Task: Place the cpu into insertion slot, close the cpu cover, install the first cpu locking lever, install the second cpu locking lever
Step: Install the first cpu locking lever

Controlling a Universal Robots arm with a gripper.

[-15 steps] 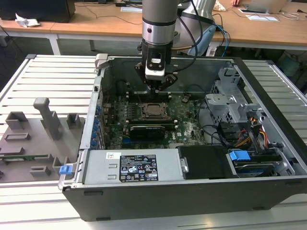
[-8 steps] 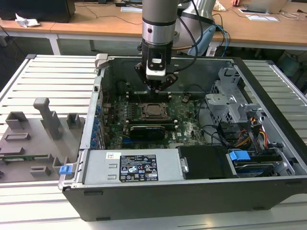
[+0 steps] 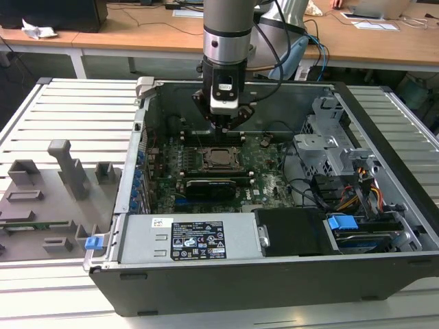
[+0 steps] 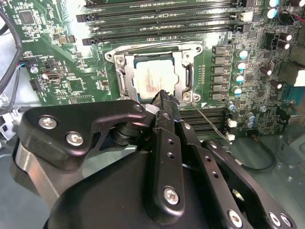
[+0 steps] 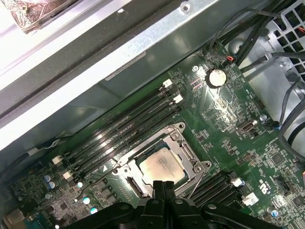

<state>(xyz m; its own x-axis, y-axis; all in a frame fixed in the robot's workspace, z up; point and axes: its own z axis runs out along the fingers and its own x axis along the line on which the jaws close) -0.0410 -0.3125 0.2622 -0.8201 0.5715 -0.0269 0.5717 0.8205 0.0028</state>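
Observation:
The cpu (image 4: 153, 80) lies flat in the insertion slot (image 4: 126, 80), its silver-grey top showing in both wrist views (image 5: 161, 167). The cpu cover (image 4: 184, 71) rests down around it as a silver frame. One thin wire locking lever (image 4: 209, 121) slants away from the socket's corner over the memory slots. A second lever (image 4: 152, 47) runs along the opposite side of the socket. My gripper (image 4: 164, 97) is shut with nothing between its fingers, its tip just above the socket's edge beside the first lever's pivot. In the exterior view the gripper (image 3: 223, 125) hangs over the socket (image 3: 221, 157).
Long black memory slots (image 4: 162, 19) flank the socket on two sides. A row of capacitors (image 4: 240, 71) stands close by. The case walls (image 3: 147, 123), a drive cage (image 3: 329, 147) and cables (image 3: 357, 192) ring the board. A grey fixture tray (image 3: 48, 199) sits outside the case.

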